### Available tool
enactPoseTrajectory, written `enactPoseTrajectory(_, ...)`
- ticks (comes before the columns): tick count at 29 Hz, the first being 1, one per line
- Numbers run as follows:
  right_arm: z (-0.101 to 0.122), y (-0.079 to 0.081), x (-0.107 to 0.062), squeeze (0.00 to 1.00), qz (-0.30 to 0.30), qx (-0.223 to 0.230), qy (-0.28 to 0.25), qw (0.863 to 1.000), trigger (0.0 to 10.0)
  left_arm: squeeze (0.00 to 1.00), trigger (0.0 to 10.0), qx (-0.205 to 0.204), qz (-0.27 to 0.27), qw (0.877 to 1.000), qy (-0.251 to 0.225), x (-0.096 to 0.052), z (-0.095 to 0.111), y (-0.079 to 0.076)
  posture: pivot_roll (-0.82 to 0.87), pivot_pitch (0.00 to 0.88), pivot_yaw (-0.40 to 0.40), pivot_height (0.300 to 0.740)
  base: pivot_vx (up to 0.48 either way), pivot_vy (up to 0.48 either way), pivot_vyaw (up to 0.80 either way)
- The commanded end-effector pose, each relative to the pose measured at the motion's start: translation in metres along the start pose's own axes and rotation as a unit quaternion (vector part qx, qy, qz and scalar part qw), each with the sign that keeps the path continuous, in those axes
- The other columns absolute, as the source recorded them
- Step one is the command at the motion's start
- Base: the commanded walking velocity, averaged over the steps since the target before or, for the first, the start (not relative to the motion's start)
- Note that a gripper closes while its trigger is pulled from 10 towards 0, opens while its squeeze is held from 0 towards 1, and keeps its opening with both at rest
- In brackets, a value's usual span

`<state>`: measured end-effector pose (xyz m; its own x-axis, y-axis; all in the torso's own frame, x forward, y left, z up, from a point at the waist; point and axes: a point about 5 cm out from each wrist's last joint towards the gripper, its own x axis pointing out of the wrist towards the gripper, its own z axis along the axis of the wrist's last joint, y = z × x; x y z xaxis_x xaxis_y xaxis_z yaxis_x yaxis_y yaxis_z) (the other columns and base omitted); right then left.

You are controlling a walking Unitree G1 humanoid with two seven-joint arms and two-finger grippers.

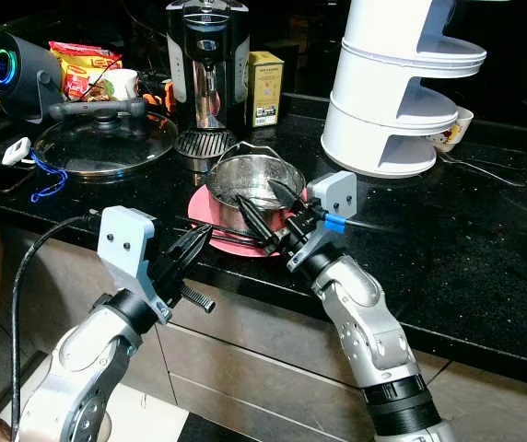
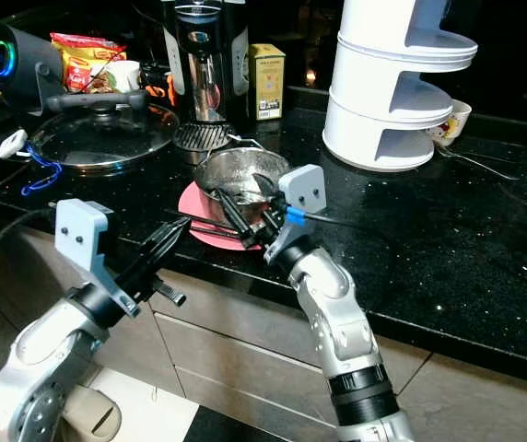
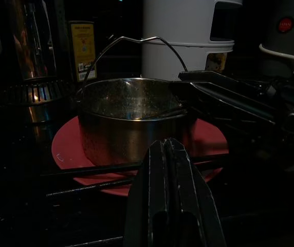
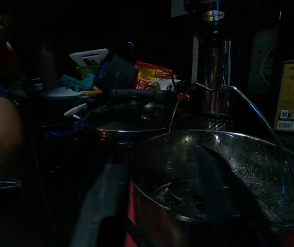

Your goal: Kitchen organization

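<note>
My home kitchen: black stone counter (image 1: 448, 258), coffee machine (image 1: 207, 60), glass pan lid (image 1: 102, 140), steel pot (image 1: 250, 189).

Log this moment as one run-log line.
right gripper: open, straddling steel pot rim | left gripper: shut, at counter edge | pot: on pink plate | chopsticks: on plate

1 pot (image 1: 252, 187) at right claw (image 1: 265, 208), on 1 pink plate (image 1: 210, 204). 2 chopsticks (image 1: 217, 235) just ahead of left claw (image 1: 193, 245). Beyond: 1 glass lid (image 1: 104, 140), 1 coffee maker (image 1: 207, 57), 1 yellow box (image 1: 264, 87), 1 white rack (image 1: 400, 83).
</note>
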<state>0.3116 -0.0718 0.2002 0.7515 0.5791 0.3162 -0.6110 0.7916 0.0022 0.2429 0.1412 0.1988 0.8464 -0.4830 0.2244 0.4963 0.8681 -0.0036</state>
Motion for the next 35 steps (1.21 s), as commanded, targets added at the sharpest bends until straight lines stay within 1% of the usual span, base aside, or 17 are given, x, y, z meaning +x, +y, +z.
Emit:
enactPoseTrajectory(1, -0.006, 0.001, -0.002, 0.0, 0.004, -0.008, 0.011, 1.0, 0.9, 0.0, 10.0, 0.001, -0.013, 1.0, -0.001, 0.001, 0.003, -0.004, 0.06, 0.0, -0.055, 0.74, 0.0, 0.0, 0.0)
enactPoseTrajectory(2, -0.006, 0.001, -0.002, 0.0, 0.004, -0.008, 0.011, 1.0, 0.9, 0.0, 10.0, 0.001, -0.013, 1.0, -0.001, 0.001, 0.003, -0.004, 0.06, 0.0, -0.055, 0.74, 0.0, 0.0, 0.0)
enactPoseTrajectory(3, -0.006, 0.001, -0.002, 0.0, 0.005, -0.01, 0.011, 1.0, 0.1, 0.0, 10.0, 0.001, -0.013, 1.0, -0.001, 0.001, 0.003, -0.004, 0.06, 0.0, -0.055, 0.74, 0.0, 0.0, 0.0)
enactPoseTrajectory(4, -0.006, 0.002, -0.002, 0.0, 0.006, -0.013, 0.012, 1.0, 0.0, 0.0, 10.0, 0.001, -0.014, 1.0, -0.001, 0.001, 0.003, -0.004, 0.06, 0.0, -0.054, 0.74, 0.0, 0.0, 0.0)
enactPoseTrajectory(7, -0.007, 0.002, -0.002, 0.0, 0.008, -0.019, 0.014, 1.0, 0.0, 0.0, 10.0, 0.003, -0.015, 1.0, -0.001, 0.001, 0.004, -0.005, 0.06, 0.0, -0.054, 0.74, 0.0, 0.0, 0.0)
enactPoseTrajectory(9, -0.008, 0.003, -0.003, 0.0, 0.016, -0.036, 0.02, 0.999, 0.0, 0.0, 10.0, 0.004, -0.017, 1.0, -0.003, 0.002, 0.005, -0.006, 0.06, 0.0, -0.053, 0.74, 0.0, 0.0, 0.0)
enactPoseTrajectory(12, -0.008, 0.003, -0.003, 0.0, 0.02, -0.046, 0.022, 0.998, 0.0, 0.0, 10.0, 0.004, -0.018, 1.0, -0.005, 0.002, 0.006, -0.006, 0.06, 0.0, -0.053, 0.74, 0.0, 0.0, 0.0)
enactPoseTrajectory(24, 0.005, 0.0, 0.002, 0.0, 0.017, -0.045, -0.002, 0.999, 0.0, 0.0, 10.0, 0.003, -0.022, 1.0, -0.009, 0.005, 0.008, -0.007, 0.05, 0.0, -0.054, 0.74, 0.0, 0.0, 0.0)
enactPoseTrajectory(26, 0.015, -0.003, 0.004, 0.0, 0.012, -0.036, -0.02, 0.999, 0.0, 0.0, 10.0, 0.003, -0.023, 1.0, -0.012, 0.006, 0.009, -0.008, 0.05, 0.0, -0.052, 0.74, 0.0, 0.0, 0.0)
enactPoseTrajectory(29, 0.037, -0.012, 0.007, 0.0, 0.01, -0.008, -0.055, 0.998, 0.0, 0.0, 10.0, 0.002, -0.024, 1.0, -0.014, 0.007, 0.01, -0.008, 0.05, 0.0, -0.053, 0.74, 0.0, 0.0, 0.0)
enactPoseTrajectory(30, 0.037, -0.012, 0.007, 0.0, 0.01, -0.008, -0.055, 0.998, 0.0, 0.0, 10.0, 0.002, -0.024, 1.0, -0.014, 0.007, 0.01, -0.008, 0.05, 0.0, -0.053, 0.74, 0.0, 0.0, 0.0)
enactPoseTrajectory(31, 0.044, -0.016, 0.007, 0.0, 0.016, -0.006, -0.064, 0.998, 0.0, 0.0, 10.0, 0.002, -0.024, 1.0, -0.015, 0.007, 0.01, -0.008, 0.05, 0.0, -0.053, 0.74, 0.0, 0.0, 0.0)
enactPoseTrajectory(32, 0.044, -0.016, 0.007, 0.0, 0.016, -0.006, -0.064, 0.998, 0.0, 0.0, 10.0, 0.002, -0.024, 1.0, -0.015, 0.007, 0.01, -0.008, 0.05, 0.0, -0.053, 0.74, 0.0, 0.0, 0.0)
enactPoseTrajectory(34, 0.05, -0.018, 0.006, 0.0, 0.028, -0.022, -0.064, 0.997, 0.0, 0.0, 10.0, 0.0, -0.025, 1.0, -0.016, 0.007, 0.011, -0.009, 0.05, 0.0, -0.053, 0.74, 0.0, 0.0, 0.0)
enactPoseTrajectory(35, 0.05, -0.018, 0.006, 0.0, 0.028, -0.022, -0.064, 0.997, 0.0, 0.0, 10.0, 0.0, -0.025, 1.0, -0.016, 0.007, 0.011, -0.009, 0.05, 0.0, -0.053, 0.74, 0.0, 0.0, 0.0)
